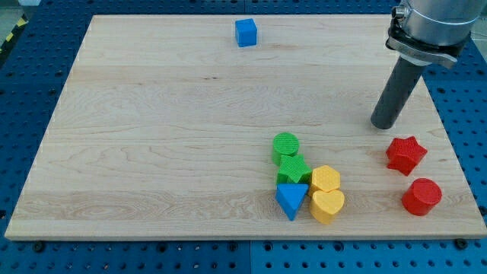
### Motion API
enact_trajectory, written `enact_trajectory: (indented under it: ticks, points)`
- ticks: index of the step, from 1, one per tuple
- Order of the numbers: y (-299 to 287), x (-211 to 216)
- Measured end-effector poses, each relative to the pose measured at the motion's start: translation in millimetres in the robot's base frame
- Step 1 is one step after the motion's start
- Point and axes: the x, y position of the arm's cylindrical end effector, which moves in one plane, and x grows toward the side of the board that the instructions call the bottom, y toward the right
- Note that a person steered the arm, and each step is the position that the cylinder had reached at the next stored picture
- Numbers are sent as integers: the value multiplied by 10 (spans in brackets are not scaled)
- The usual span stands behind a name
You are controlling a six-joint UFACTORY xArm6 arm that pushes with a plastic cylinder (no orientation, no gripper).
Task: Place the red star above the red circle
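Observation:
The red star lies on the wooden board near the view's right edge. The red circle lies just below it and slightly to the right, a small gap apart. My tip stands on the board a little above and to the left of the red star, not touching it.
A cluster sits at the lower middle: a green circle, a green star-like block, a blue triangle, a yellow hexagon-like block and a yellow heart. A blue cube lies at the view's top.

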Motion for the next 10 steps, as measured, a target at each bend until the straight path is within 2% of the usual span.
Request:
enact_trajectory:
  ticks: [4,7,10]
  points:
    - [170,37]
    - [277,414]
    - [277,572]
